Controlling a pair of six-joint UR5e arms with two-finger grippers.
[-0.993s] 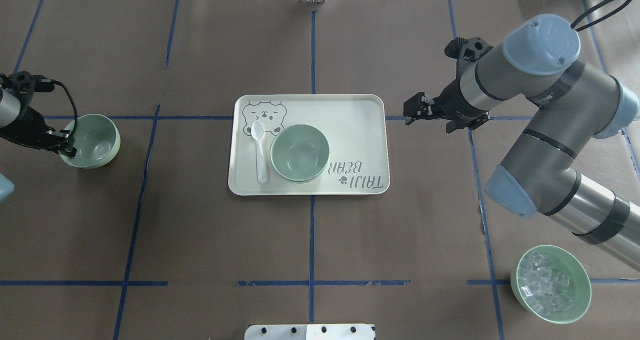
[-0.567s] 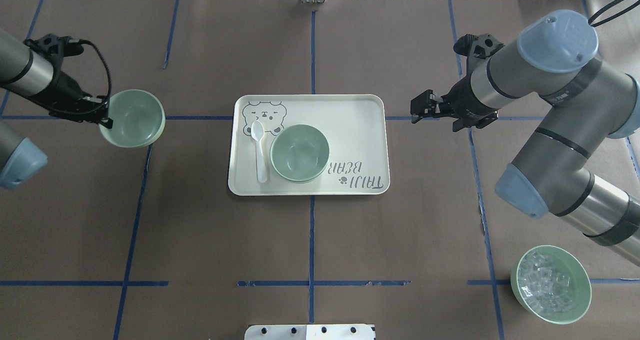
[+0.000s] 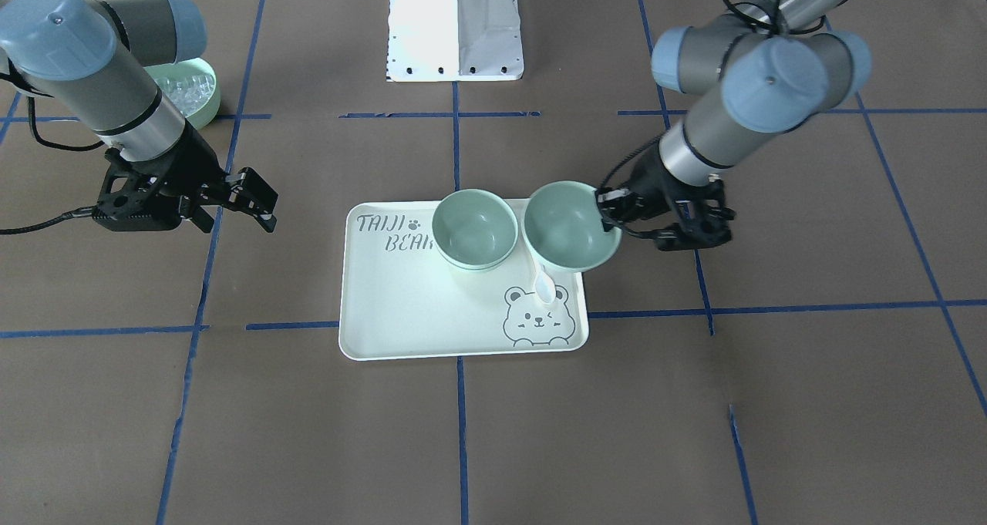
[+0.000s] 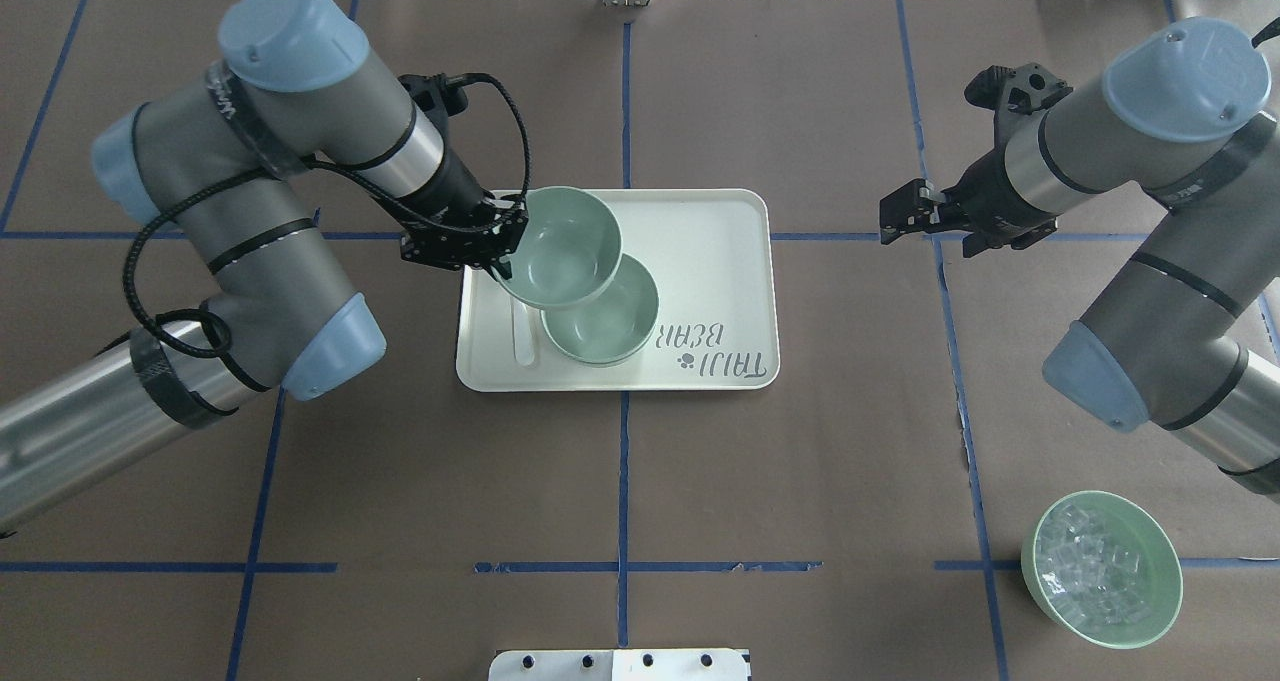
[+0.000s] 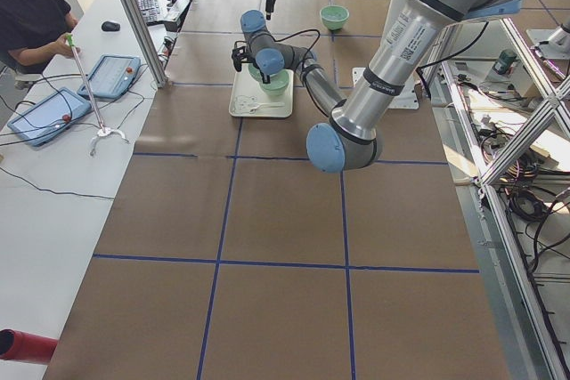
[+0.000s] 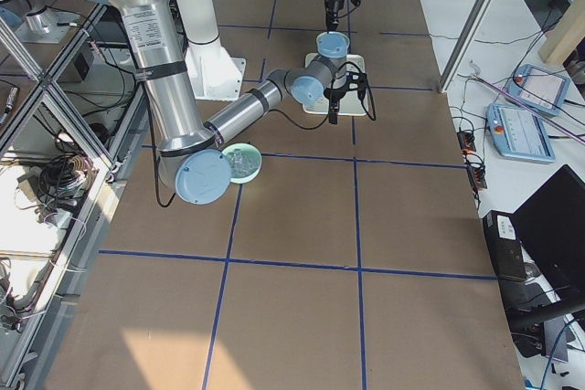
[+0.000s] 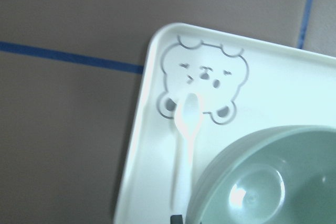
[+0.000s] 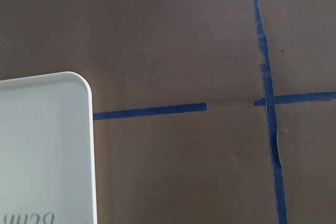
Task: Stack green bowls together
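Note:
My left gripper (image 4: 503, 241) is shut on the rim of a pale green bowl (image 4: 560, 244). It holds the bowl in the air over the tray's far left part, where it overlaps the green bowl (image 4: 610, 316) that stands on the cream tray (image 4: 720, 261). A second rim seems to show under that standing bowl. In the front view the held bowl (image 3: 569, 224) hangs beside the tray bowl (image 3: 474, 228), with the left gripper (image 3: 607, 210) on its outer rim. The left wrist view shows the held bowl (image 7: 268, 182). My right gripper (image 4: 890, 221) is open and empty, right of the tray.
A white spoon (image 4: 522, 333) lies on the tray's left side, partly under the held bowl. A green bowl of clear ice-like chunks (image 4: 1100, 569) stands at the near right. The robot base (image 4: 620, 664) is at the near edge. Blue tape lines cross the brown table.
My left arm has carried the green bowl from the table's left side rightward to over the tray. My right arm has drawn back a little to the right, still open.

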